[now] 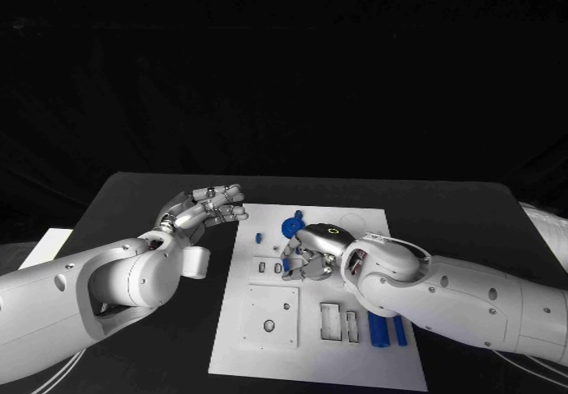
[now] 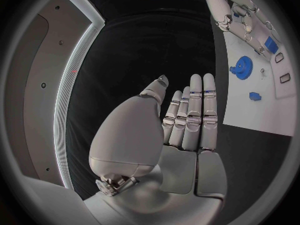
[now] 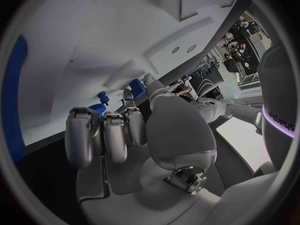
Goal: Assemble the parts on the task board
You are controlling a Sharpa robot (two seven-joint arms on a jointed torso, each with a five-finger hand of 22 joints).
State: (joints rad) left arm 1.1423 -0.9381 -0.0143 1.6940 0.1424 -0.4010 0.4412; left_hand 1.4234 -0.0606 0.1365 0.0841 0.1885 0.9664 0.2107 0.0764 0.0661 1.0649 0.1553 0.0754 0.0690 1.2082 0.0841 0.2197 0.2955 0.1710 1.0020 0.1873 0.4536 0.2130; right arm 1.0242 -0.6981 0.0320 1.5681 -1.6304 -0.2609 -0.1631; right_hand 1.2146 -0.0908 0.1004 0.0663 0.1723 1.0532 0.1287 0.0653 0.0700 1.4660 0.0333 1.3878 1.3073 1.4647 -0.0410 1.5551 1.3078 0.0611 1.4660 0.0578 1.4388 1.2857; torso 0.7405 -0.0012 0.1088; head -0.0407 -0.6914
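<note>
The white task board (image 1: 310, 345) lies in the middle of the table. My right hand (image 1: 310, 250) is bent down over its upper middle, where it pinches a small blue part (image 3: 137, 87) between thumb and fingertip, just above the slots (image 1: 270, 267). A blue gear (image 1: 290, 224) lies on the board beyond that hand, and a small blue piece (image 1: 257, 239) sits to its left. Beside the board's top left corner my left hand (image 1: 208, 209) hovers with straight fingers (image 2: 195, 110) and holds nothing. The left wrist view shows the gear (image 2: 241, 65) and the small piece (image 2: 255, 95).
Two long blue parts (image 1: 381, 328) lie on the board's right side, under my right forearm. A raised white plate with holes (image 1: 272, 308) and rectangular slots (image 1: 337, 322) take up the board's lower half. A white sheet (image 1: 45, 245) lies at the table's left edge.
</note>
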